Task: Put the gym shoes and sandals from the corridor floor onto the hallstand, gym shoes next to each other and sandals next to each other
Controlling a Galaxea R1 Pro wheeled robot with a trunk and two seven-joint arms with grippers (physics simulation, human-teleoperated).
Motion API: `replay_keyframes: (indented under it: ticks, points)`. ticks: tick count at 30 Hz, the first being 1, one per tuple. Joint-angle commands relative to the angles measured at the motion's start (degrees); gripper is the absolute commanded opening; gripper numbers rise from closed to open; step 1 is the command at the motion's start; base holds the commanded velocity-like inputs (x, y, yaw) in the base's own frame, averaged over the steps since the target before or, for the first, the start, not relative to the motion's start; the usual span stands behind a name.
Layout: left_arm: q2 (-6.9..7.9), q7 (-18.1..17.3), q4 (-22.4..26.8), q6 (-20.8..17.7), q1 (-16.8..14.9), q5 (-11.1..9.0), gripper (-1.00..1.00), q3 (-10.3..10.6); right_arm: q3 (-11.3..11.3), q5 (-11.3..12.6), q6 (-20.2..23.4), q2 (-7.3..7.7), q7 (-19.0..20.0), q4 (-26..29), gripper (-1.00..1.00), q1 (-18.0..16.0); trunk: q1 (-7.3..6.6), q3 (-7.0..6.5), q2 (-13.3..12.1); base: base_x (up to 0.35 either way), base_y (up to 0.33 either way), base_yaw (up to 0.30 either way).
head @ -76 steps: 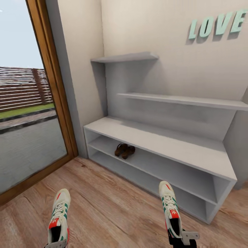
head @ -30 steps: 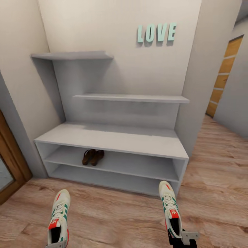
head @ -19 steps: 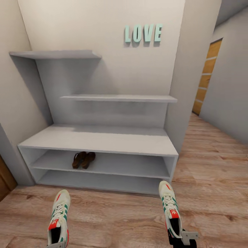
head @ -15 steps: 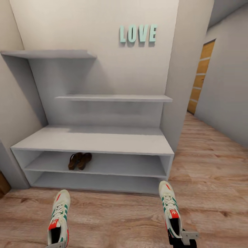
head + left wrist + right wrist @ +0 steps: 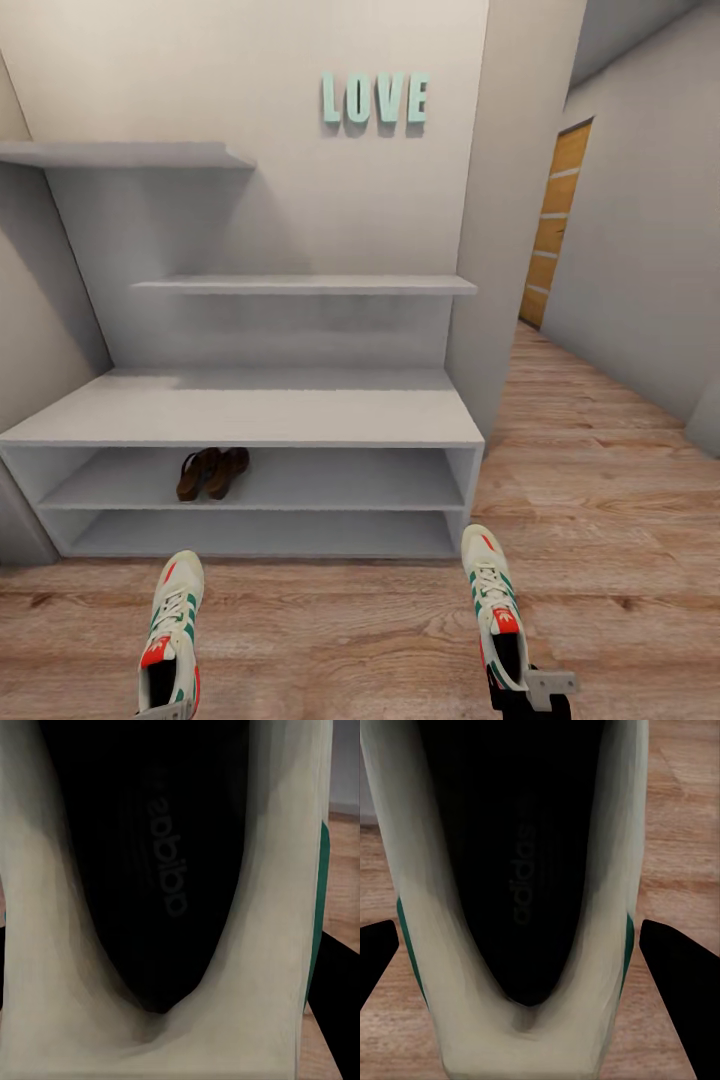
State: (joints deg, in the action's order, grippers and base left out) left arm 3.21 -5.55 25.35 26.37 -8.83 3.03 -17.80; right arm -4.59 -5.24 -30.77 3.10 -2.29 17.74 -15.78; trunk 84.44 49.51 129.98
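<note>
Swinging round is basically what's changed: over the last couple of seconds the whole head view has slid, so the big glass door that was on the left is gone, the shoe rack now sits almost square-on, and a stretch of corridor with a wooden door has opened up on the right. That's the camera and base turning, not the furniture moving. Both sneakers have kept exactly the same spots in the view the whole time, which tells me they're riding along with the arms. The left sneaker is in the left tool, which I can barely see at the bottom edge, and the left wrist view looks straight down into the shoe's dark opening. The right sneaker is clamped at the heel by the right tool, and its wrist view is the same deal, with wood floor behind. So both tools are closed on a shoe, toes pointing at the rack. The two sandals are already side by side on the upper of the two open shelves, toward the left. My read: sandals sorted, robot now lined up, and what's left is rolling closer and setting the sneakers down next to each other.
</note>
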Motion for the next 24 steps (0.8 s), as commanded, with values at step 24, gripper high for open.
replay_keyframes:
  ticks: [24]
  points:
    - [-0.28, -0.86, -1.98, -0.98, -1.00, 1.16, -1.00, 0.46, -0.67, -0.68, -0.08, 0.81, -0.29, 0.02, -1.00, -0.04, -0.01, 0.05, 0.02, 0.000, 0.000, 0.000]
